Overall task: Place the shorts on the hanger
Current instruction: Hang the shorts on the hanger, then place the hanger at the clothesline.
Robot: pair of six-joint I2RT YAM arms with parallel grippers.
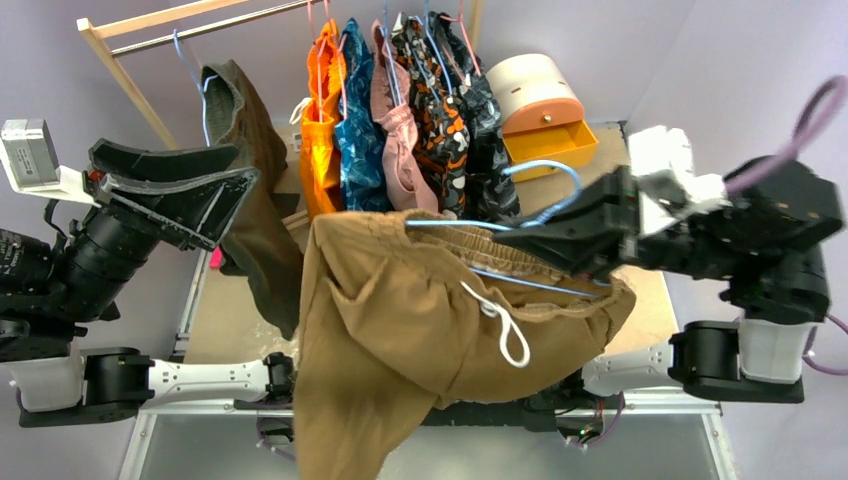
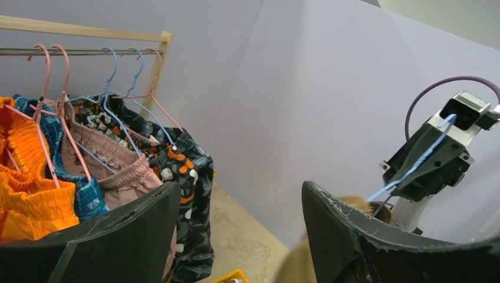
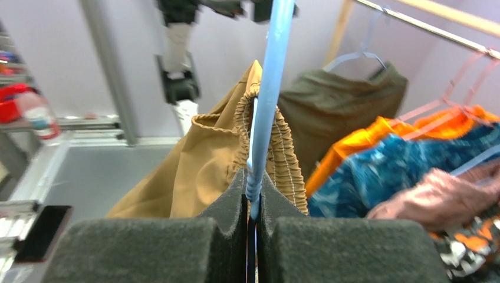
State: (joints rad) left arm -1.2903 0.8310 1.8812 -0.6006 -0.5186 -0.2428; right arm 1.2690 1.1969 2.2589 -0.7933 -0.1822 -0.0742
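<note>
Your right gripper (image 3: 252, 203) has its jaws clenched on the thin light-blue hanger (image 1: 452, 224), the wire pinched in the narrow slit between the two dark foam faces. Just beyond that grip, in the right wrist view, the gathered elastic waistband (image 3: 284, 147) is bunched round the wire on both sides. From there the tan-brown shorts (image 1: 400, 330) hang off the hanger in the air, right of the scene's middle. The cloth falls toward the near edge and covers part of both arm bases in the overhead view. The white drawstring (image 1: 506, 328) dangles in a loop from the front of the waistband. The hanger's hook curves up and to the far side, above your right gripper. Your left gripper (image 2: 240, 194) is spread wide with nothing between its fingers. It is raised at the left of the scene and points toward the clothes rack (image 1: 180, 22). Its tip lies close to the dark olive garment (image 1: 250, 180) in the overhead view, but you cannot tell whether they touch. On the far rail, right of that garment, hang the orange shorts (image 1: 322, 110), a blue patterned pair (image 1: 358, 130), a pink pair (image 1: 400, 140) and dark printed ones. An orange drawer box (image 1: 545, 112) sits at the far right of the table (image 1: 240, 320).
</note>
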